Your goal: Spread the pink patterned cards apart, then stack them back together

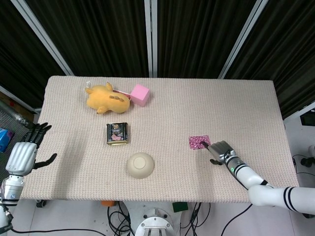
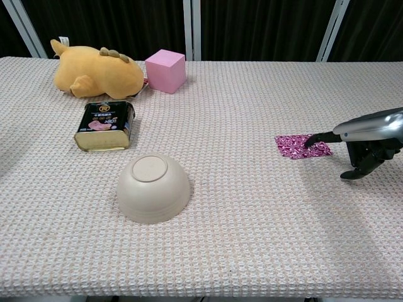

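The pink patterned cards (image 1: pixel 199 142) lie flat as one small stack on the woven table cover (image 1: pixel 197 98), toward the robot's right and about midway between the front and back edges. The right hand (image 1: pixel 221 149) sits just beside them, one long finger stretched out so that its tip rests on the stack's near right part; the chest view shows this contact most plainly (image 2: pixel 310 141), with the other fingers curled downward beneath the palm and nothing grasped.

The left hand (image 1: pixel 22 155) appears only in the head view (the chest camera does not reach it), hovering off the table's left edge with fingers spread and holding nothing.

Further left on the table are a yellow plush toy (image 1: pixel 105 97) touching a pink cube (image 1: pixel 140 94), a small tin (image 1: pixel 117 133) lying on its side, and an upturned beige bowl (image 1: pixel 141 164). The chest view shows the tin's printed label (image 2: pixel 104 119), too small to read from above.
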{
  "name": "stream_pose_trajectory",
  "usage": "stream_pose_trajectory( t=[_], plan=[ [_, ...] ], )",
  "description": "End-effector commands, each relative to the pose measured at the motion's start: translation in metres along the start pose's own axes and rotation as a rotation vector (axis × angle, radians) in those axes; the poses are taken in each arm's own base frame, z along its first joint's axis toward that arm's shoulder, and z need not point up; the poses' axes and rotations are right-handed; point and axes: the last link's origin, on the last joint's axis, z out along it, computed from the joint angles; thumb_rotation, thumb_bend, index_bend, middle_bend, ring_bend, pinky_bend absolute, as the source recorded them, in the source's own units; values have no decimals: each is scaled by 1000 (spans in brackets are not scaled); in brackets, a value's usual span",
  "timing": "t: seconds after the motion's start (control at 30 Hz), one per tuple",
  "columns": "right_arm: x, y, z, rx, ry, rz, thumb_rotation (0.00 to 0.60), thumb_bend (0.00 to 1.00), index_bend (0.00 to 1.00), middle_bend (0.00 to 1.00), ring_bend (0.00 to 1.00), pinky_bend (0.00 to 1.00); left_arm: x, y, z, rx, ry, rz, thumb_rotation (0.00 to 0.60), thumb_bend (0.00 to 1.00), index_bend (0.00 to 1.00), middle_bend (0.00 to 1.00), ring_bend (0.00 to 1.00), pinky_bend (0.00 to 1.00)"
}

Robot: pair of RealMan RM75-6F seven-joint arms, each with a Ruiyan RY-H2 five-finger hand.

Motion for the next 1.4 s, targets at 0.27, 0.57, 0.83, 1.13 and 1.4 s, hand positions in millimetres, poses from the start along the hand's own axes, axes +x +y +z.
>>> stream_pose_trajectory(
  t=[0.27,0.57,0.83,1.13,1.4],
  plan=[
    [-10,3,-17,-12,-19,-10,600,1000,35,1000,926,907,-2,5,0,-10,-7,2,547,232,92,49,31,199],
    [-19,3,-36,-17,-38,-22,600,1000,49,1000,926,907,-3,11,-1,-34,-12,-14,543,232,92,49,31,198],
    [-27,7,-47,-28,-97,-26,600,1000,110,1000,926,907,-7,10,-2,-34,-22,-19,543,232,92,49,31,198],
    [-27,5,-58,-24,-92,-24,600,1000,156,1000,926,907,-6,9,-2,-35,-21,-16,543,232,92,49,31,198],
    [-10,8,-62,-17,34,15,600,1000,99,1000,926,907,-6,9,-2,-36,-20,-20,544,232,92,49,31,198]
  ],
)
